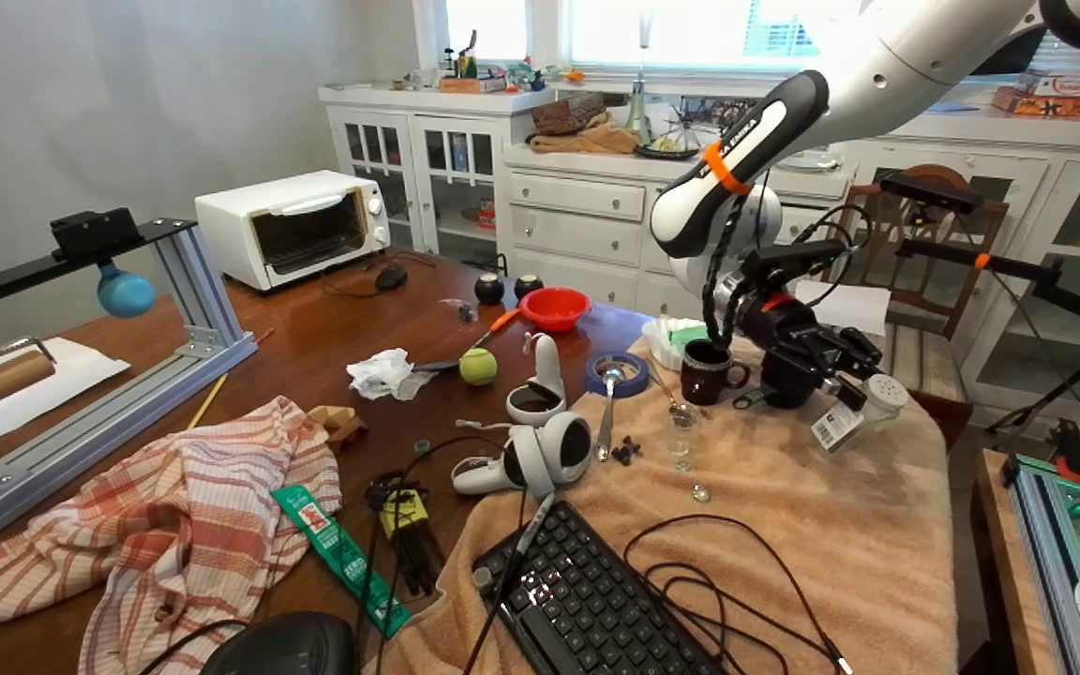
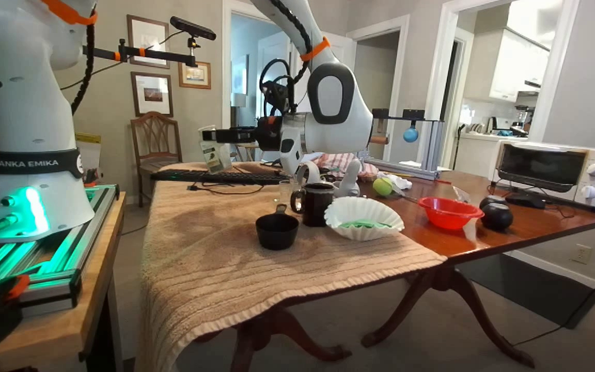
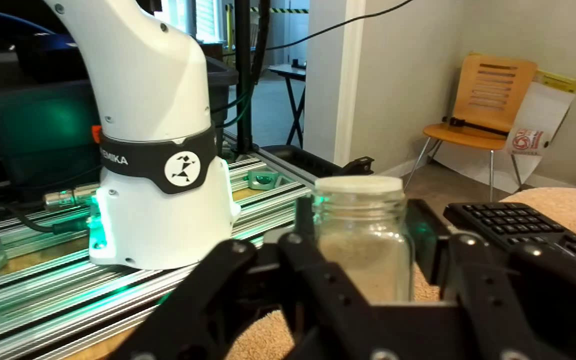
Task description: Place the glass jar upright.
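We have the glass jar up in the air, apart from the tan towel as far as we can judge, its white lid in place and a printed label on its side. It does not stand true: in both exterior views it leans, lid end toward the robot base. The hand is clamped on it, pinching from both sides near the neck, and the grip looks sound to us. So we take this as the middle of the job: the pick seems done, the setting down does not. Next we need to turn the hand until the jar is plumb, lower it until its whole bottom meets the towel, then release and back away level so that nothing drags it over. The soft pile may let a narrow bottom rock, so we would let go slowly. Further out, a black cup and a dark mug stand near each other on the towel, and we should keep clear of both; the keyboard lies past them, and the wooden surface carries a red bowl and a tennis ball.
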`<action>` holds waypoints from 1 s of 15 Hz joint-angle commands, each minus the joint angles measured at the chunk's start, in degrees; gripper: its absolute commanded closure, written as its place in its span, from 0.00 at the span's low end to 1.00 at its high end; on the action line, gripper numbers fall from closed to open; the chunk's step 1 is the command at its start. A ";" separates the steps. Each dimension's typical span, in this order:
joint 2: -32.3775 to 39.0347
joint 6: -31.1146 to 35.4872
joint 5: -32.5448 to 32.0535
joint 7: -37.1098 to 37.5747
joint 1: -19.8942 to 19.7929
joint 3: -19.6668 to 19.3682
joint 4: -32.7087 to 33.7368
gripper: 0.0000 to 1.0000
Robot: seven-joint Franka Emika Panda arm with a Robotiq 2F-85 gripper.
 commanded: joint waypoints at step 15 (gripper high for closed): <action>5.20 2.85 8.88 1.74 1.03 -1.01 -2.09 0.76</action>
